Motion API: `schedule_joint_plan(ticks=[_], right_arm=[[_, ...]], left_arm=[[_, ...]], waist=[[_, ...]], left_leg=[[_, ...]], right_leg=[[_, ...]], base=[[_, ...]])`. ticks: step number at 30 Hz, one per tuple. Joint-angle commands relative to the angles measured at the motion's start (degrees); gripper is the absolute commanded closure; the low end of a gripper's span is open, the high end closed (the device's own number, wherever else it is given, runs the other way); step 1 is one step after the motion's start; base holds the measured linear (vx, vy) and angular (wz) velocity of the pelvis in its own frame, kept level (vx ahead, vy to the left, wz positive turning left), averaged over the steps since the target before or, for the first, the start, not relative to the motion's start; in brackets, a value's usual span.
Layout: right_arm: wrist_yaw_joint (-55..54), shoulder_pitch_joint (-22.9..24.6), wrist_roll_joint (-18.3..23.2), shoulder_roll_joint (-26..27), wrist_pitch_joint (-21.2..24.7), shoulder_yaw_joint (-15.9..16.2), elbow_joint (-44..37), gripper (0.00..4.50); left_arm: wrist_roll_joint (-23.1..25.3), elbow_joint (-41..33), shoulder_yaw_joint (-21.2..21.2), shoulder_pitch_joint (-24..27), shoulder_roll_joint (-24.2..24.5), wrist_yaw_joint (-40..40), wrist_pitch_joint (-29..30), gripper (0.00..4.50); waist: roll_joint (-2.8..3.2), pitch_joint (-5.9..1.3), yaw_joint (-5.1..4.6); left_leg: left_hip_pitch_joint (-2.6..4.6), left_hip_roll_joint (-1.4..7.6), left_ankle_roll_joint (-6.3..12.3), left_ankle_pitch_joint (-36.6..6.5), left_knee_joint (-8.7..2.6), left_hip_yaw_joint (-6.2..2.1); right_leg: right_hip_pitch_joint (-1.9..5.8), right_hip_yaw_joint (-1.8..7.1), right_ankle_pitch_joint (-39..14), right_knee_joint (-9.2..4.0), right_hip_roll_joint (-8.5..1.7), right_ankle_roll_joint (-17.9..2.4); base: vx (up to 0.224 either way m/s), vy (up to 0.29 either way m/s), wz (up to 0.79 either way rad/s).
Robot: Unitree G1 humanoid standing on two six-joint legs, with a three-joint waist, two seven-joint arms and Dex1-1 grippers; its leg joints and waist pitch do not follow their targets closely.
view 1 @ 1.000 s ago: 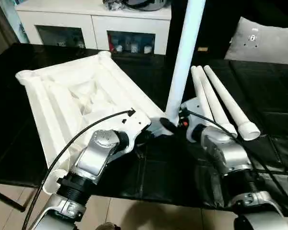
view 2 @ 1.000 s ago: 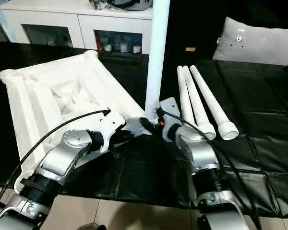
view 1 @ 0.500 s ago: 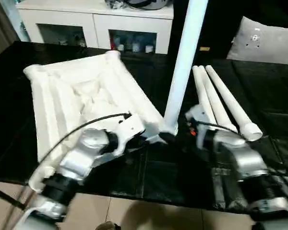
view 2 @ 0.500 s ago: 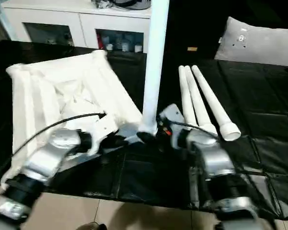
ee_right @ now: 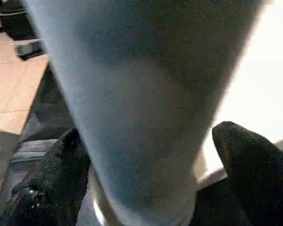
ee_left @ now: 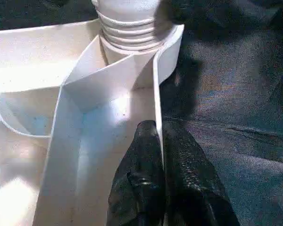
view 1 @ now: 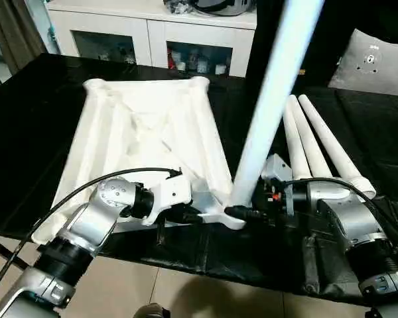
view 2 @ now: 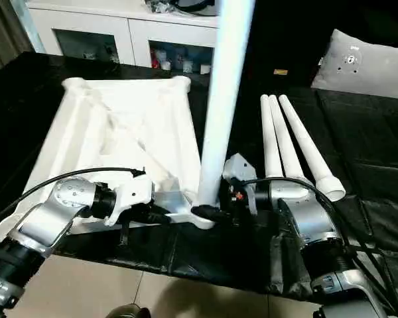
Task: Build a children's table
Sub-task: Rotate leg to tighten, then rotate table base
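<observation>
If my right gripper (ee_right: 146, 155), fingers spread around the upright leg (view 1: 268, 112) without clamping, bumps it, the leg may tip from its corner socket (ee_left: 132, 35). My left gripper (ee_left: 161, 155) pinches the rim of the table top (view 1: 146, 132), lying underside up. The leg's long axis rises vertically, leaning slightly right; three legs (view 1: 318, 142) lie alongside.

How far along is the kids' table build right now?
Done: one leg stands upright in the near corner socket of the upside-down table top.

In hand: the left gripper pinches the top's rim wall by that socket. The right gripper straddles the leg's base; one finger stands off it.

Left: three legs lie on the black work surface, three sockets open.
</observation>
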Motion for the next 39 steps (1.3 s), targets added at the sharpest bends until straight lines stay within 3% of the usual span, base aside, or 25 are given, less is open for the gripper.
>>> schedule_joint_plan(ticks=[1,6,12,17,22,24,25,26,28,29,31,35,37,39], right_arm=[[0.98,-0.99,0.39,-0.63,-0.23,0.35,-0.06,0.61],[2.30,-1.06,-0.12,-0.48,-0.54,1.06,0.75,1.07],[2.24,-1.28,-0.53,-0.72,-0.70,1.51,1.93,1.73],[2.48,-0.46,1.16,0.24,0.88,1.11,1.07,1.87],[-2.73,0.99,3.13,4.14,6.28,0.02,-1.27,1.89],[-11.35,0.62,1.06,8.05,8.20,-0.49,-0.10,1.89],[-11.35,0.62,1.06,8.05,8.20,-0.49,-0.10,1.89],[-17.74,-0.39,0.54,11.49,9.33,-1.71,1.56,1.89],[-22.66,-1.55,0.86,14.35,10.67,-3.17,2.94,1.89],[-25.82,-2.32,0.69,16.21,11.25,-3.90,3.74,1.89],[-28.76,-3.01,0.25,17.74,11.79,-4.33,4.47,1.89],[-38.96,-5.11,-3.38,21.85,10.77,-5.08,8.30,1.89],[-40.05,-5.21,-3.50,22.58,9.37,-5.62,9.05,1.33],[-40.48,-4.77,-4.02,22.30,8.40,-5.84,8.69,1.19]], left_arm=[[0.69,-0.54,-1.27,-1.15,0.42,-1.59,-1.45,4.50],[0.38,-0.48,-1.13,-1.02,0.78,-1.90,-1.89,4.50],[0.39,0.29,-0.93,-1.05,0.81,-1.61,-2.56,4.50],[-0.24,-0.11,-0.42,-0.69,0.54,-1.25,-1.82,4.50],[-1.19,-1.07,2.10,-0.65,-1.94,3.87,3.82,4.50],[-1.05,-1.41,4.56,-1.15,-5.43,10.93,9.86,4.50],[-1.05,-1.41,4.56,-1.15,-5.43,10.93,9.86,4.50],[-1.25,-1.40,6.64,-2.03,-8.80,16.54,14.26,4.50],[-1.77,-1.31,7.97,-2.99,-11.74,20.18,17.19,4.50],[-1.82,-0.93,8.61,-3.78,-13.86,22.86,18.54,4.50],[-1.55,-0.20,8.87,-4.59,-15.71,25.19,19.10,4.50],[1.17,4.46,9.53,-7.80,-21.49,33.71,18.73,4.50],[2.20,5.56,9.44,-8.59,-22.05,35.22,17.91,4.50],[2.60,5.70,9.38,-8.76,-21.35,35.41,17.44,4.50]], waist=[[-0.43,-3.61,-0.18],[-0.41,-3.74,-0.11],[-0.41,-3.69,-0.08],[-0.44,-3.71,-0.03],[-0.39,-3.64,-0.09],[-0.25,-3.32,-0.57],[-0.31,-3.22,-0.71],[-0.37,-3.28,-0.79],[-0.41,-3.22,-1.44],[-0.33,-3.35,-1.90],[-0.40,-3.39,-1.95],[-0.22,-3.82,-1.71],[-0.01,-3.89,-1.58],[-0.06,-3.88,-1.32]], left_leg=[[1.60,3.58,1.72,-12.67,-3.93,-1.20],[1.45,3.55,2.74,-10.38,-3.69,-1.13],[1.56,3.59,2.52,-10.99,-3.73,-1.12],[1.56,3.56,2.70,-10.65,-3.68,-1.09],[1.52,3.52,2.44,-10.91,-3.78,-1.16],[1.67,3.50,0.89,-12.73,-4.06,-1.20],[1.71,3.46,0.39,-13.49,-4.16,-1.24],[1.76,3.38,-0.29,-14.22,-4.18,-1.35],[1.65,3.28,-0.96,-14.61,-4.29,-1.48],[1.54,3.23,-1.01,-13.94,-4.23,-1.49],[1.56,3.13,-0.76,-13.72,-4.13,-1.45],[1.31,2.93,1.18,-8.40,-3.63,-1.29],[1.38,2.96,1.47,-8.01,-3.56,-1.22],[1.34,3.04,1.88,-7.84,-3.62,-1.28]], right_leg=[[2.04,2.55,-6.80,-4.37,-5.00,-13.25],[2.03,2.46,-4.73,-4.09,-4.99,-13.68],[1.93,2.47,-6.26,-4.19,-4.98,-13.45],[1.93,2.47,-5.71,-4.14,-4.96,-13.47],[1.89,2.42,-6.46,-4.14,-4.95,-13.59],[1.54,2.55,-9.59,-4.33,-4.96,-13.53],[1.53,2.56,-11.08,-4.52,-4.99,-13.29],[1.72,2.59,-13.35,-4.71,-5.26,-12.63],[1.76,2.60,-14.05,-4.82,-5.16,-12.30],[1.78,2.63,-12.71,-4.82,-5.07,-12.24],[1.77,2.65,-12.17,-4.88,-5.06,-12.28],[2.25,2.58,-3.29,-4.38,-4.85,-12.79],[2.13,2.64,-2.11,-4.36,-4.88,-12.77],[2.30,2.55,-0.62,-4.26,-4.87,-12.97]], base=[[0.000,0.000,0.00],[0.000,0.000,0.00],[0.000,0.000,0.00],[0.000,0.000,0.00],[0.000,0.000,0.00],[0.000,0.000,0.00],[0.000,0.000,0.00],[0.000,0.000,0.00],[0.000,0.000,0.00],[0.000,0.000,0.00],[0.000,0.000,0.00],[0.000,0.000,0.00],[0.000,0.000,0.00],[0.000,0.000,0.00]])
